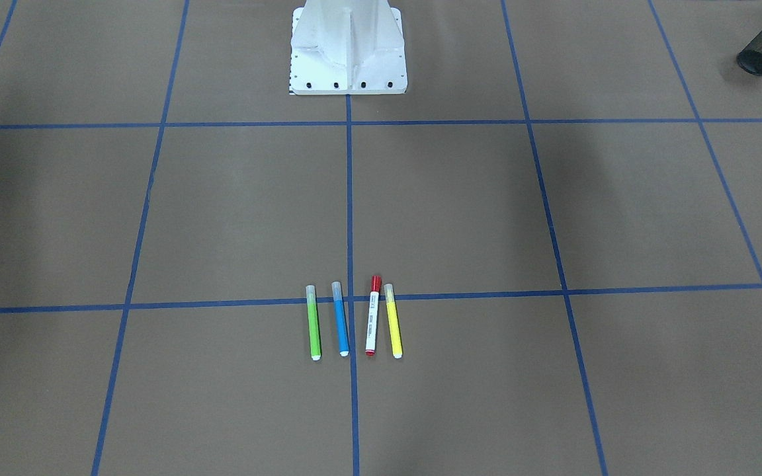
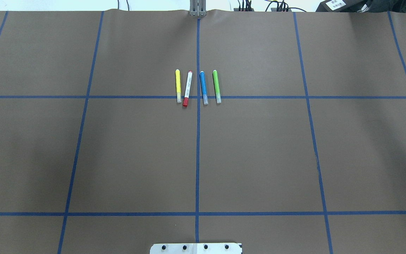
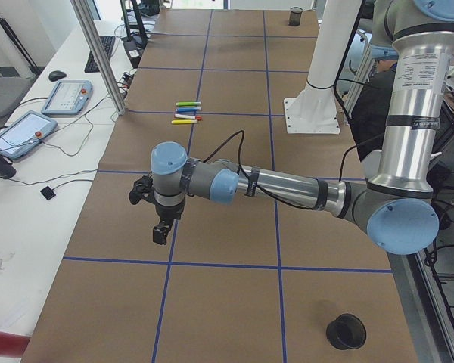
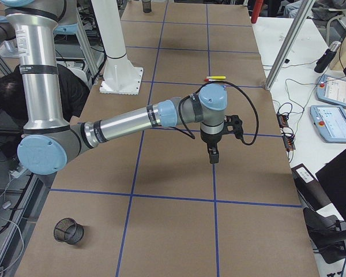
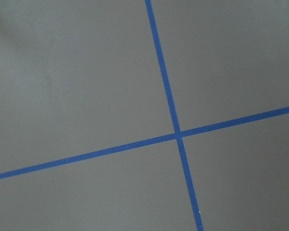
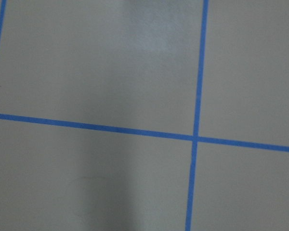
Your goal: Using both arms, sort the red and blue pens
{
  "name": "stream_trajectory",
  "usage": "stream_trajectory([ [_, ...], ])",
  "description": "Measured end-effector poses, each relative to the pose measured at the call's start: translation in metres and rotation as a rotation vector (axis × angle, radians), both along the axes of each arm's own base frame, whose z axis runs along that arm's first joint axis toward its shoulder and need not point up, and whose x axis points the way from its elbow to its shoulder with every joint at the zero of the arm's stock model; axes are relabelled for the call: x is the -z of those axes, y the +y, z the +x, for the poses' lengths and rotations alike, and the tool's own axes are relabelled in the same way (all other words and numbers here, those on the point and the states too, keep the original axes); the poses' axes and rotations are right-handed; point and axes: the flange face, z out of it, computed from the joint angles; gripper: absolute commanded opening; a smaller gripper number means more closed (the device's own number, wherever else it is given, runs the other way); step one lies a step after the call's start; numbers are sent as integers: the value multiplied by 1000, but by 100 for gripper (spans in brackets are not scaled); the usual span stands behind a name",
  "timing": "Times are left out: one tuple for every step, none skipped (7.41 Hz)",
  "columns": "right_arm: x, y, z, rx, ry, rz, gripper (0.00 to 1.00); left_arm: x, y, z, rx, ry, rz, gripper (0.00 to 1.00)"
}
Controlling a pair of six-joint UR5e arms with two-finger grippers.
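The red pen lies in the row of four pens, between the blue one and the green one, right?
No. The red pen lies in the row of four between the blue pen and the yellow pen; the green pen is on the blue pen's far side. The overhead view shows it.

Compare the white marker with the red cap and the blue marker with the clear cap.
The white marker with the red cap carries print; the blue marker with the clear cap is plain. Seen from overhead, the white one lies left of the central tape line, slightly slanted; the blue one right, straighter. Both lie flat, caps toward the robot.
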Motion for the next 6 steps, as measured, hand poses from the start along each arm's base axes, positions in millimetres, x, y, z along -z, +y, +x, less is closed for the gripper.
stream_trajectory([
  [12,-1,-5,2,-7,51,100,4,-4,16,-12,0,-8,100],
  [26,-4,-13,-21,-32,75,100,7,-7,26,-21,0,-12,100],
  [51,-15,-43,-60,-87,29,100,10,-9,32,-26,2,-12,100],
  [81,-27,-89,-69,-129,-43,100,11,-10,34,-28,3,-12,100],
  [108,-38,-136,-47,-135,-91,100,11,-11,34,-28,3,-13,100],
  [135,-50,-176,-34,-117,-116,100,10,-11,35,-29,3,-13,100],
])
